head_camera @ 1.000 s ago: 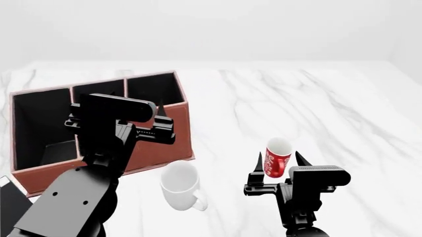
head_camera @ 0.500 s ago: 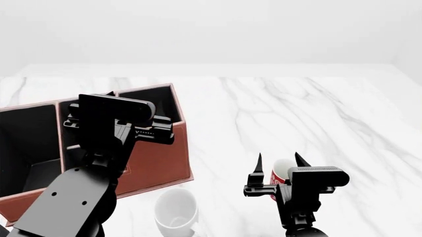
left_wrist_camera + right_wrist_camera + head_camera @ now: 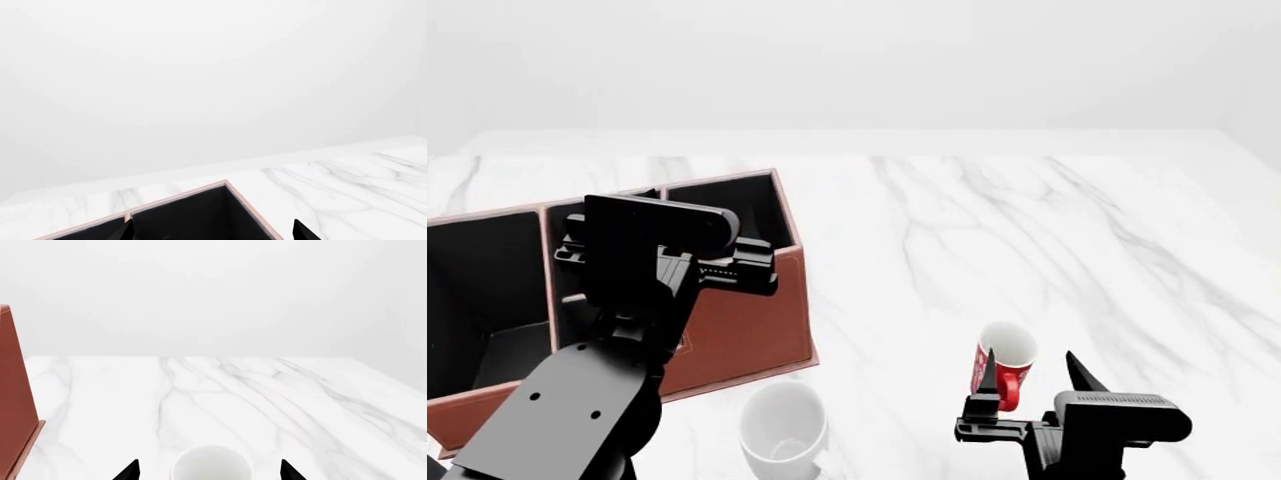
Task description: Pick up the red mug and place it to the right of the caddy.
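Your marble tabletop (image 3: 1121, 220) carries everything here. The caddy (image 3: 741, 325) lies under and beyond your left jaws (image 3: 213, 231), which are spread wide above its black compartments. A white mug (image 3: 782, 432) stands just in front of the caddy, between your two arms. The red mug (image 3: 1001, 365) stands upright on the tabletop, directly ahead of your right jaws (image 3: 1028, 372); those are spread too, one tip on either side of its rim, not touching it.
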{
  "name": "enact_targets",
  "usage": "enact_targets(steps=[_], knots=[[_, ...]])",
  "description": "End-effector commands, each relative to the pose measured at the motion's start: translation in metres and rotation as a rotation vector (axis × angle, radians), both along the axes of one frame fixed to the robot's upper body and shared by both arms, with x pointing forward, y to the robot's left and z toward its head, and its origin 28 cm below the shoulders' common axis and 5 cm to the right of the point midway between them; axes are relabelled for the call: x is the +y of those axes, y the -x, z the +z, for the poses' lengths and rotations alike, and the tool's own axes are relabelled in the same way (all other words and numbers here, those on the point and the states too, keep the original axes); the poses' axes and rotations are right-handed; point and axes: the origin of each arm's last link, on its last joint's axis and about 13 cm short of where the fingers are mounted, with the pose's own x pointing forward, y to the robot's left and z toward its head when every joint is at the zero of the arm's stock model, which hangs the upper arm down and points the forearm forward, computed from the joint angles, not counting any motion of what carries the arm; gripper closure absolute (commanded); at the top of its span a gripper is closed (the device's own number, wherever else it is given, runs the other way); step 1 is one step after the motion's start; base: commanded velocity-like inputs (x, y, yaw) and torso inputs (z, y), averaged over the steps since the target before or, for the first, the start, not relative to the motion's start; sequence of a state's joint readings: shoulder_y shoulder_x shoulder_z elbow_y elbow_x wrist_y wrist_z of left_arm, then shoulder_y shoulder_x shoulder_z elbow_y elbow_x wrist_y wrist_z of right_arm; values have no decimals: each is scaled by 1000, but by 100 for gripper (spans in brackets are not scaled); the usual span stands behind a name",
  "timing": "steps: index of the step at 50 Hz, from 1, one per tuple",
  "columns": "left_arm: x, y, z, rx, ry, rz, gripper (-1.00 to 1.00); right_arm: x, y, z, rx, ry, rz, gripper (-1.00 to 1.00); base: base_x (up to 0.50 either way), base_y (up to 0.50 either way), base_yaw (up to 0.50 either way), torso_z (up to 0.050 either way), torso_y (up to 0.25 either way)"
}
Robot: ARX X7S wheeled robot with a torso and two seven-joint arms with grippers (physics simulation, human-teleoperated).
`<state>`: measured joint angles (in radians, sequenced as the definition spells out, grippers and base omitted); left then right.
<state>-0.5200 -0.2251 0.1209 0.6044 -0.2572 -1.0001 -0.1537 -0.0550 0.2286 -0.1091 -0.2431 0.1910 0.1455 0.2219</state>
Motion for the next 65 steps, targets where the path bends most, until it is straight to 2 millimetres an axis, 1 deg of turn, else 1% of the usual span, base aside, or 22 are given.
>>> enact_targets(steps=[1, 3, 11, 12, 14, 19, 20, 21, 32, 47, 53, 65], knots=[[0, 0, -1, 2, 1, 1, -100, -11, 19, -19, 59, 0, -31, -100, 0, 0, 0, 0, 0], [1, 0, -1, 2, 0, 4, -100, -12, 18, -25, 78, -3, -35, -100, 0, 0, 0, 0, 0], [1, 0, -2, 3, 2, 4, -100, -13, 14, -34, 111, -9, -44, -100, 0, 0, 0, 0, 0], [1, -1, -2, 5, 3, 4, -100, -12, 11, -42, 131, -8, -43, -100, 0, 0, 0, 0, 0], [1, -1, -3, 7, 2, 5, -100, -12, 9, -47, 146, -9, -46, -100, 0, 0, 0, 0, 0], [2, -1, -3, 7, 4, 8, -100, -12, 7, -51, 163, -9, -49, -100, 0, 0, 0, 0, 0], [2, -1, -4, 10, 3, 6, -100, -10, 6, -58, 186, 1, -38, -100, 0, 0, 0, 0, 0], [2, -1, -4, 10, 3, 7, -100, -10, 6, -58, 187, 2, -39, -100, 0, 0, 0, 0, 0], [2, -1, -5, 14, 2, 5, -100, -9, 6, -60, 191, 5, -35, -100, 0, 0, 0, 0, 0], [3, -1, -6, 17, 3, 4, -100, -5, 7, -56, 178, 5, 9, -100, 0, 0, 0, 0, 0], [3, 0, -6, 15, 3, 5, -100, -5, 2, -52, 166, 2, 3, -100, 0, 0, 0, 0, 0], [3, -1, -6, 17, 1, 4, -100, -3, -6, -54, 174, 1, 6, -100, 0, 0, 0, 0, 0]])
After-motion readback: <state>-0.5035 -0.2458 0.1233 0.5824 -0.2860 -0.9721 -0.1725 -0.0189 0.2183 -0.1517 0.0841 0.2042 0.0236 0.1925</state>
